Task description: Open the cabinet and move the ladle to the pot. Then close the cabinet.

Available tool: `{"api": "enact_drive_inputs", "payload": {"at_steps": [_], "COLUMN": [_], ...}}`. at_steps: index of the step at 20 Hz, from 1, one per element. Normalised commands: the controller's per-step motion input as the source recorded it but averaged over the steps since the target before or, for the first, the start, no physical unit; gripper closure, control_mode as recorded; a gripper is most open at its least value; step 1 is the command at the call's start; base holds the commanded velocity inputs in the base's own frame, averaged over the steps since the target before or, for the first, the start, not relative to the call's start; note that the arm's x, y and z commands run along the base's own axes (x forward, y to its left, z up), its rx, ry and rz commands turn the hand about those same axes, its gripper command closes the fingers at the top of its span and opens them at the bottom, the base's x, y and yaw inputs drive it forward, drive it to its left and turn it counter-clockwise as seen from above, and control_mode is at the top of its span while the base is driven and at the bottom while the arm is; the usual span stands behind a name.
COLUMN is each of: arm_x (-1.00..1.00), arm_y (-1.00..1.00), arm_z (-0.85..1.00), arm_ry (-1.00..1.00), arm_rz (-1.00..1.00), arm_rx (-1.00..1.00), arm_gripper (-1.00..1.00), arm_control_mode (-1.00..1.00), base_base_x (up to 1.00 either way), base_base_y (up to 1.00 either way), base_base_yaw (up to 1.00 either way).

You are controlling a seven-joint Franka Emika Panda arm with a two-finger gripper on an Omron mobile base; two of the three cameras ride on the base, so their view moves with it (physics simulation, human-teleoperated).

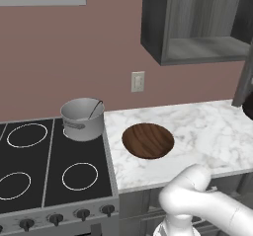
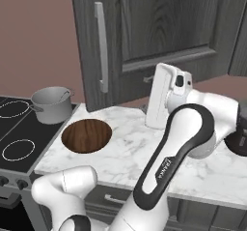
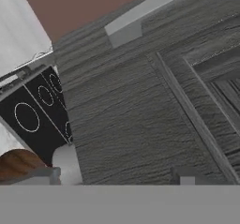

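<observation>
Kitchen rig, mid-task: the ladle (image 1: pixel 95 109) sits in the pot (image 1: pixel 82 119), its thin handle leaning on the rim, and the pot stands on the stove (image 1: pixel 49 166) at the back right burner, just beside the marble counter (image 1: pixel 197 131). So I judge steps one and two done: cabinet (image 1: pixel 197 22) opened, ladle delivered. What's left is the close. From the left base view I see the cabinet interior w/ a bare shelf; the door (image 2: pixel 159 32) hangs swung out over the counter, seen nearly face-on in the right base view, its long silver bar handle (image 2: pixel 101 46) on the edge toward the stove. A round wooden disc (image 1: pixel 147 140) lies on the counter btwn pot and arm, not part of the job. The claw (image 3: pixel 115 178) is up close against the door's panelled face: in the hand view the wood grain runs across the frame and the two dark tips stand far apart, so I read it as spread wide and holding nothing. Whether the tips actually touch the door I can't tell; they look v. near it. In the right base view the hand (image 2: pixel 166 94) sits upright just in front of the door's lower part, to the side of the handle, not on it. My judgement: next is a push on the door face to swing it shut, approx. the last move of the task.
</observation>
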Motion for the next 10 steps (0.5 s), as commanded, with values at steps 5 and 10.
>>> {"api": "enact_drive_inputs", "payload": {"at_steps": [5,10], "arm_x": [1.0,1.0], "arm_y": [0.2,0.16], "arm_z": [0.16,0.19], "arm_ry": [0.06,0.08], "arm_rz": [-0.01,-0.02], "arm_rx": [0.0,0.0], "arm_gripper": [-1.0,-1.0], "arm_control_mode": [-1.0,-1.0], "base_base_x": [0.0,0.0], "base_base_y": [0.0,0.0], "base_base_yaw": [0.0,0.0]}}
